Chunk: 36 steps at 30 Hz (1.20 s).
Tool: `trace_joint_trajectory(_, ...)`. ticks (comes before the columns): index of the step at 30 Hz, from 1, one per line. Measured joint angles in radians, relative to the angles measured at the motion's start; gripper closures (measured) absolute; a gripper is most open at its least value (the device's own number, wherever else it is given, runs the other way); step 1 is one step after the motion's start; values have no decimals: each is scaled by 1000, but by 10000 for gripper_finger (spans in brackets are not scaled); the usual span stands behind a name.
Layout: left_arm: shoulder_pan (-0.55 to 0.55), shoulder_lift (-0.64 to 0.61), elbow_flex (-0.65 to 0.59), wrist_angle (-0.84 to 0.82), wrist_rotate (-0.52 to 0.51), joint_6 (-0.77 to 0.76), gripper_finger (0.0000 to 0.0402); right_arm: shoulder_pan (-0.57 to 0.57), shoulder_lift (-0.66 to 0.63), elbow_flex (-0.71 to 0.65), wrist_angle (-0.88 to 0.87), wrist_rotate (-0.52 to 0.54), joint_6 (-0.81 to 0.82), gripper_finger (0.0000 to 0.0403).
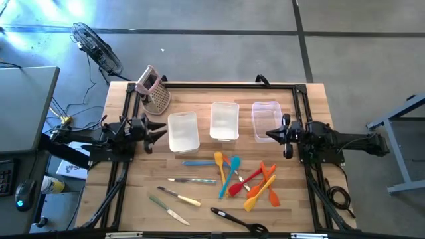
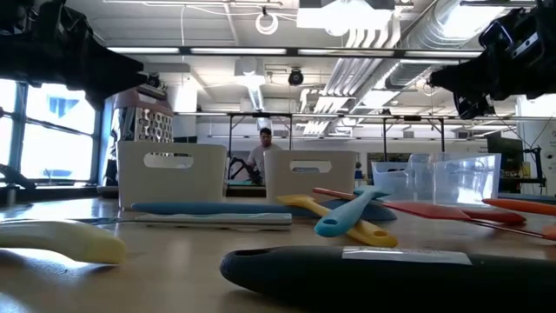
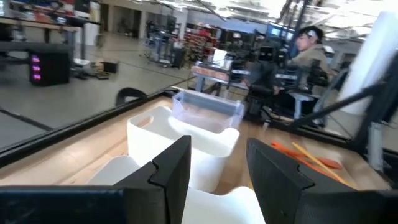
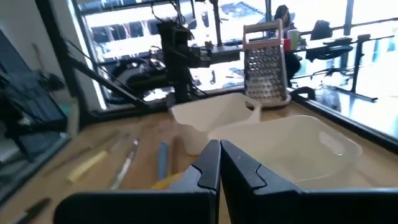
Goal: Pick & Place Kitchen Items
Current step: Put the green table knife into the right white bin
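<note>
**12 or so slim utensils, none yet in a bin**

All of the kitchen items lie loose on the wooden table (image 1: 133,199), on the near side of 3 bins (image 1: 224,120) that stand in a row across its middle.

A yellow spatula (image 1: 220,164), blue spatulas (image 1: 230,174) and red and orange spatulas (image 1: 260,182) overlap in a heap toward the right. The small knives (image 1: 178,196) lie apart on the left, and the black ladle (image 1: 239,220) rests at the front edge.

These are likely light. The silicone blades will probably flex and cling, so the stiffer handle, near its middle, looks the better place to pinch. The knives sit flat and thin, which may let a finger slide off; their handles are the safer hold. Pulling 1 spatula from the heap could drag its neighbours.

The left gripper (image 3: 214,168) hovers beside the left bin with its fingers spread and nothing between them. The right gripper (image 4: 219,163) hangs by the right bin, fingers pressed together, holding nothing.
</note>
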Motion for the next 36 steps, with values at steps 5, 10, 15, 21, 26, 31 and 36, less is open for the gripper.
trace_joint_trajectory(5, 0, 0, 0, -11, 31, -8, 249, 0, 0, 0, -34, 53, -40, 400)
trace_joint_trajectory(10, 0, 13, 2, -47, 10, -132, 249, 0, 3, 0, -34, 62, -124, 400)
trace_joint_trajectory(15, 0, 12, 3, -47, -123, -179, 249, 0, 3, 0, -34, 62, -152, 400)
trace_joint_trajectory(21, 0, 50, 1, -8, -110, -226, 249, 0, 5, 0, -36, 63, -152, 390)
trace_joint_trajectory(26, 0, 115, 1, 121, -86, -262, 249, 0, 19, 0, -37, 63, -151, 344)
trace_joint_trajectory(31, 0, 170, 2, 229, -90, -260, 249, 0, 35, 0, -34, 62, -144, 282)
trace_joint_trajectory(36, 0, 214, 2, 343, -120, -209, 249, 0, 49, 0, 0, 67, -144, 230)
